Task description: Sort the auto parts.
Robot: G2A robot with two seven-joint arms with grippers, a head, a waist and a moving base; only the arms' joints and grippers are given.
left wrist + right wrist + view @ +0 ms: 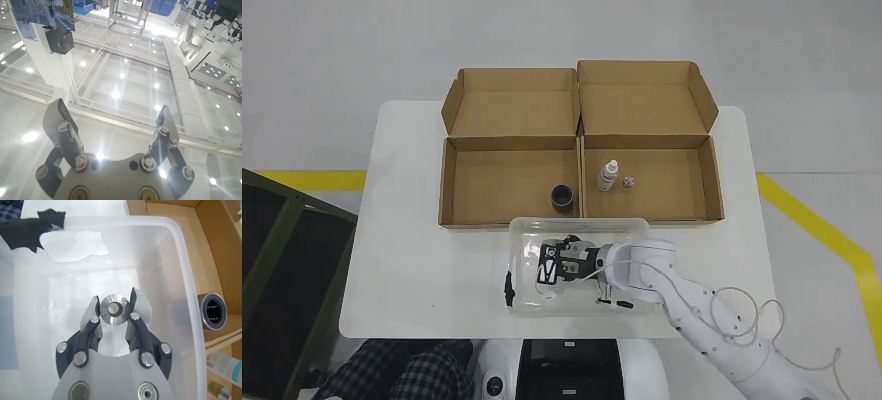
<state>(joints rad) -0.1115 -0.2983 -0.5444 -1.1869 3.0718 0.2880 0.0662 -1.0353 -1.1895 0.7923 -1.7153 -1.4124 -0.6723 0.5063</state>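
Note:
My right gripper (pixel 115 303) is down inside a clear plastic bin (pixel 181 256), shut on a silver metal ring (pixel 115 309) with a round hole, one finger against each side of it. From above, the right gripper (pixel 556 263) reaches into the bin (pixel 527 228) from the table's front right. A black linear bearing (pixel 214 314) lies in the left cardboard box (pixel 474 190). In the right box (pixel 682 185) lie a small white bottle (pixel 609 175) and a small bolt (pixel 628 181). My left gripper (pixel 113 115) points up at the ceiling, open and holding nothing.
Both boxes stand side by side behind the bin, with their lids folded back. Torn black tape sticks on the bin's left end. Bare white table (pixel 412 250) lies left of the bin and at the right (pixel 732 270).

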